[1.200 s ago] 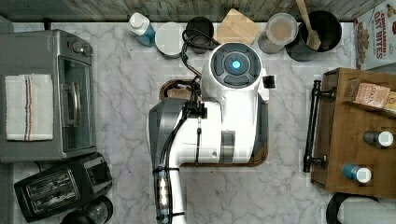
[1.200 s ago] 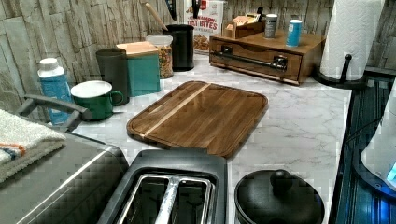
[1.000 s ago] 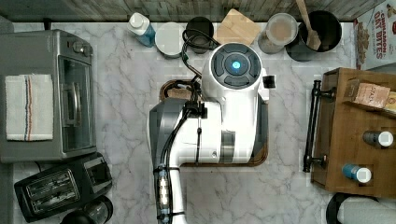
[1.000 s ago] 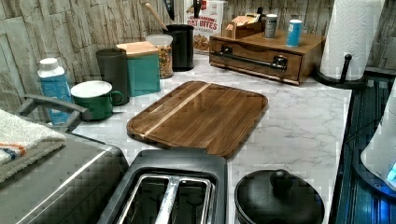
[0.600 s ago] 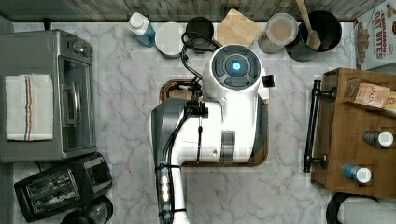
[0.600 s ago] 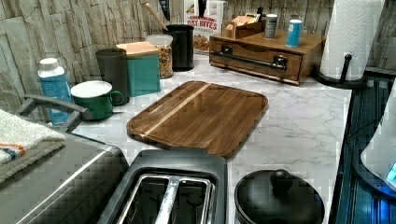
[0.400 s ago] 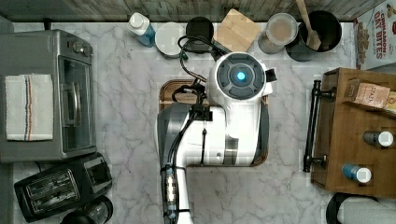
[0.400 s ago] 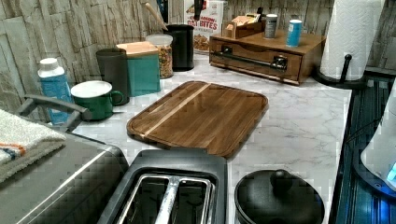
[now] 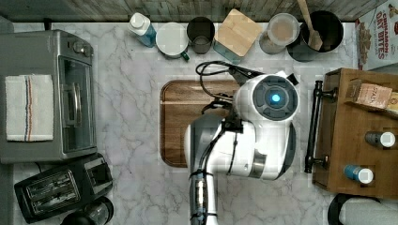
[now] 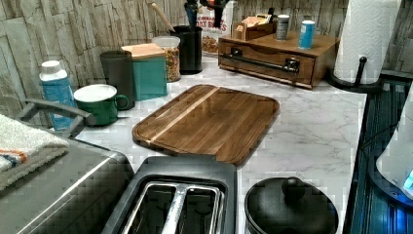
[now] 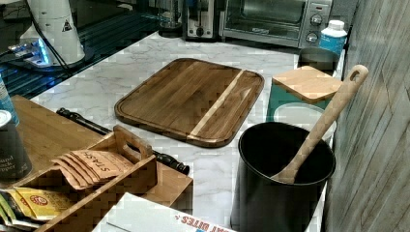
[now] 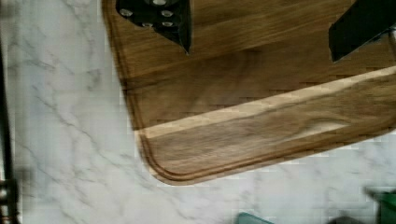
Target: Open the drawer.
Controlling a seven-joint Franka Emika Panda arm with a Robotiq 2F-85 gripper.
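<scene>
Your fingers (image 12: 259, 30) stand spread apart with nothing between them, hanging over a corner of the cutting board (image 12: 261, 107). The drawer (image 10: 265, 62) sits closed in its wooden cabinet (image 9: 361, 131) at the top view's right edge of the table (image 9: 131, 108), its black bar handle (image 9: 312, 125) facing the board. On the cabinet you have a tray of tea packets (image 11: 96, 166) and two small bottles (image 9: 381, 139); beside it, the black crock (image 11: 283, 176) holds a wooden spoon (image 11: 325, 118).
</scene>
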